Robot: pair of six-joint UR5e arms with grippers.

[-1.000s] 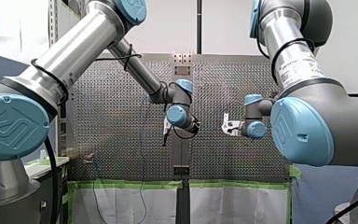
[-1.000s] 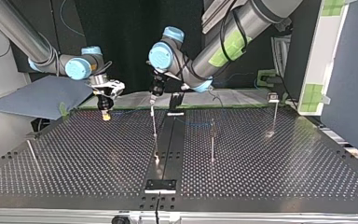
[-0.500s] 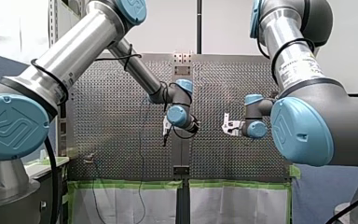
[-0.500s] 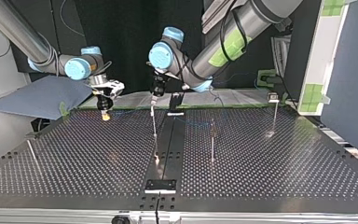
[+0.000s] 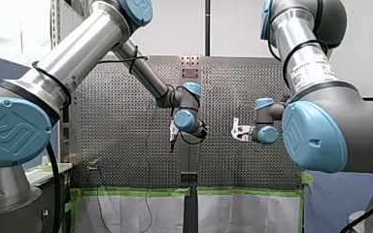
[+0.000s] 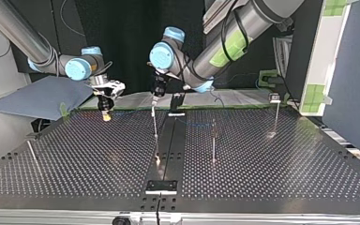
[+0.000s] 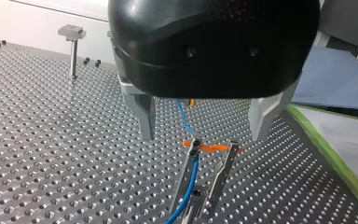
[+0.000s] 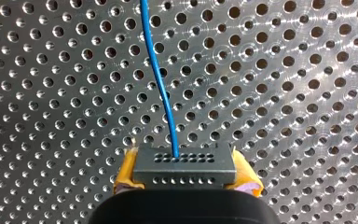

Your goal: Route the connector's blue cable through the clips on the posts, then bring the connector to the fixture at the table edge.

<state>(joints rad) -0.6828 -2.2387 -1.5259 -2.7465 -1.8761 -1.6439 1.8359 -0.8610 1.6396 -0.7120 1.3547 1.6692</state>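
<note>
blue cable (image 7: 192,173) at clip (image 7: 224,169), end effector (image 7: 203,136) spread

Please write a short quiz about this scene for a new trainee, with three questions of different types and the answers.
1. True or false: my right gripper holds the connector.
2. What colour are the pads on either side of the connector? A green; B yellow; C white.
3. Fill in: in the top view, my left gripper hangs at the top of a thin metal ____.
Key: 1 true; 2 B; 3 post.
</note>
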